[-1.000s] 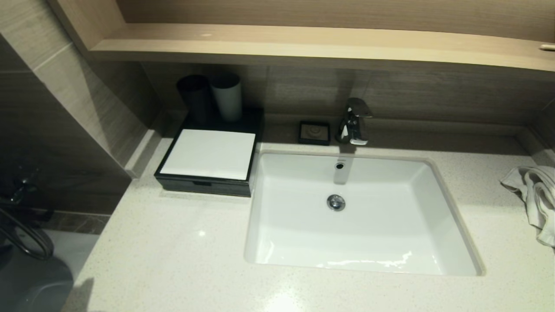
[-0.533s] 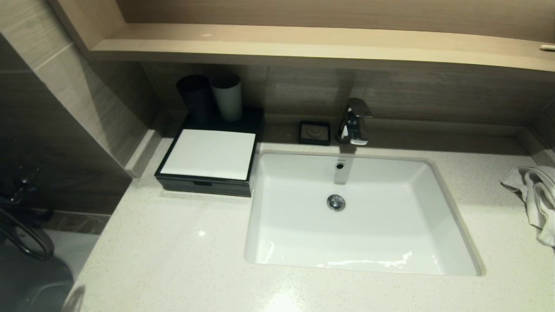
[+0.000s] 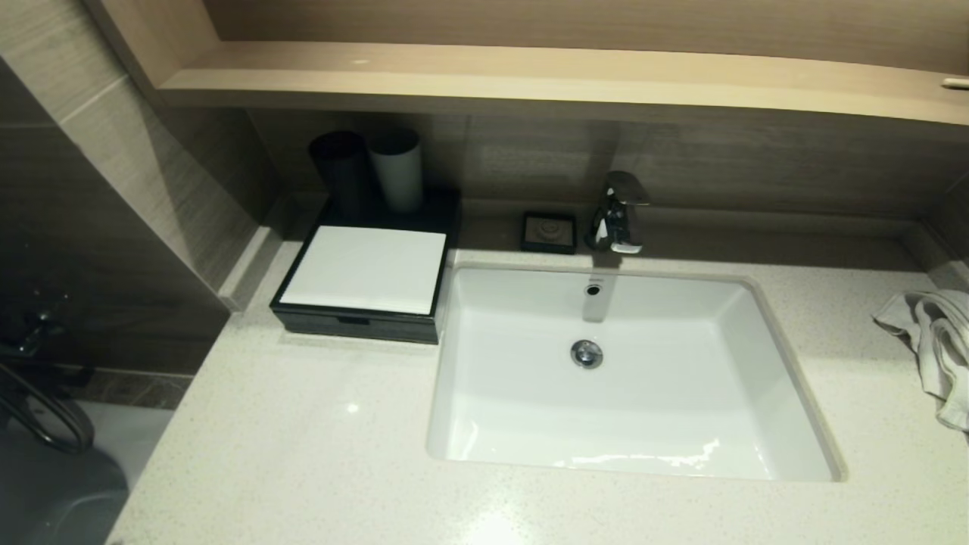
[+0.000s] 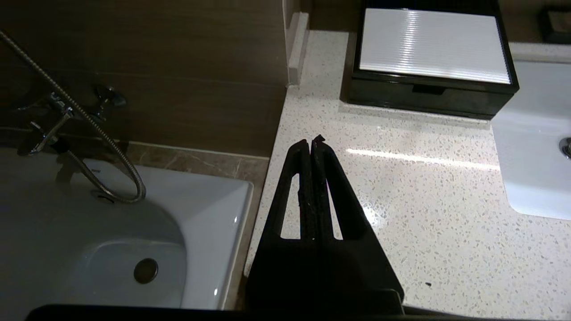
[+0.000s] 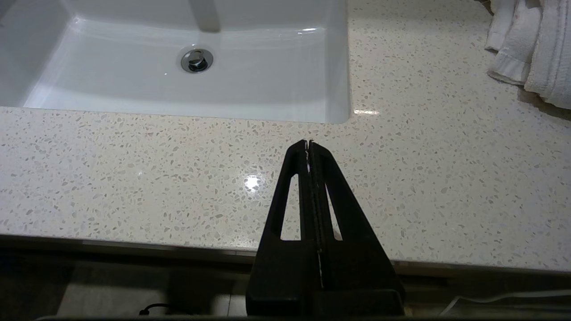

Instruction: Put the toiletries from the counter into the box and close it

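A black box with a flat white lid (image 3: 367,269) stands closed on the speckled counter (image 3: 303,439), left of the sink; it also shows in the left wrist view (image 4: 432,47). No loose toiletries show on the counter. My left gripper (image 4: 311,141) is shut and empty, held over the counter's near left edge, short of the box. My right gripper (image 5: 308,143) is shut and empty over the counter's front edge, just before the sink's near right corner. Neither gripper shows in the head view.
A white sink (image 3: 628,371) with a chrome tap (image 3: 617,212) fills the middle. Two cups (image 3: 371,170) stand behind the box, a small black dish (image 3: 549,231) by the tap. A white towel (image 3: 935,341) lies at the right edge. A bathtub (image 4: 111,240) lies left of the counter.
A blurred shape at the bottom left corner of the head view has dropped out of sight. Nothing on the counter has moved.
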